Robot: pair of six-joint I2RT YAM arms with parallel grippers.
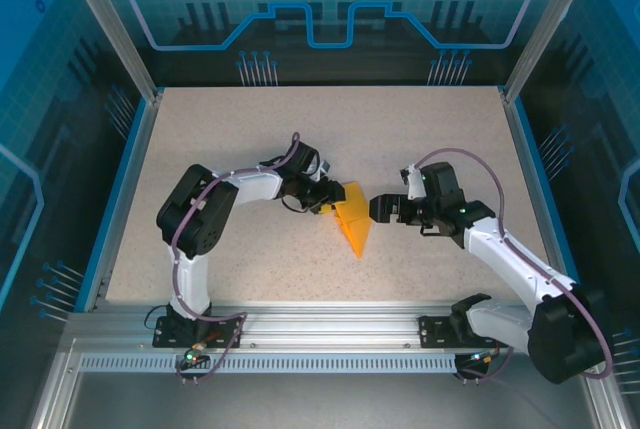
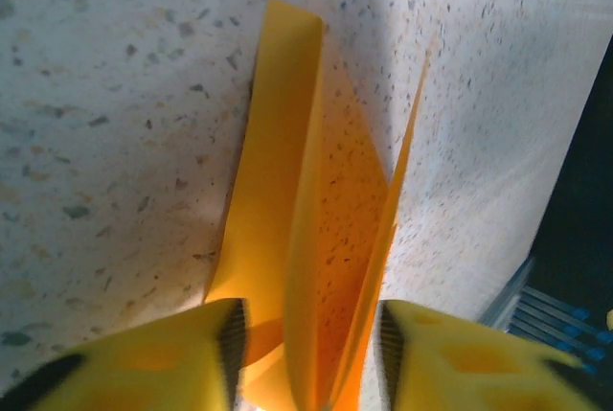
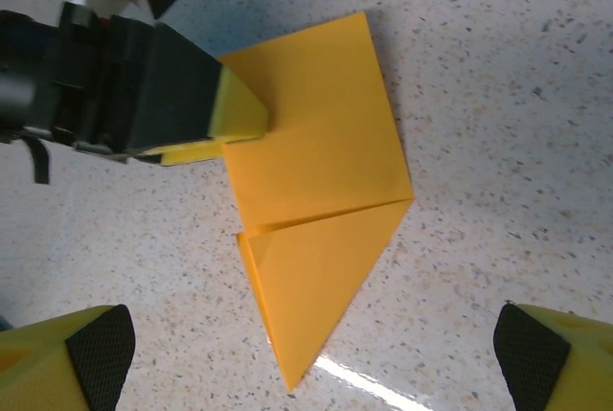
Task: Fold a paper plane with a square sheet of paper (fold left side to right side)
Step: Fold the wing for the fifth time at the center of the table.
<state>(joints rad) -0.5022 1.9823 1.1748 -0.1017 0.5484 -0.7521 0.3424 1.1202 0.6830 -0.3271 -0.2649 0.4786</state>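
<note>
The orange paper (image 1: pixel 354 225) lies mid-table, folded into a pointed shape whose tip faces the near edge. In the right wrist view the paper (image 3: pixel 316 152) shows a square upper part and a triangular lower flap. My left gripper (image 1: pixel 330 201) is at its left edge, one yellow finger (image 3: pixel 239 109) on top and one under it. In the left wrist view the paper's layers (image 2: pixel 287 143) stand up between the pads of the left gripper (image 2: pixel 306 344), which are still closing in on them. My right gripper (image 1: pixel 375 209) hovers just right of the paper, and its jaws (image 3: pixel 316 361) stand wide open and apart from it.
The speckled beige table (image 1: pixel 300 129) has blue edging on its left and right sides and bare room all round the paper. An aluminium rail (image 1: pixel 330 334) with both arm bases runs along the near edge.
</note>
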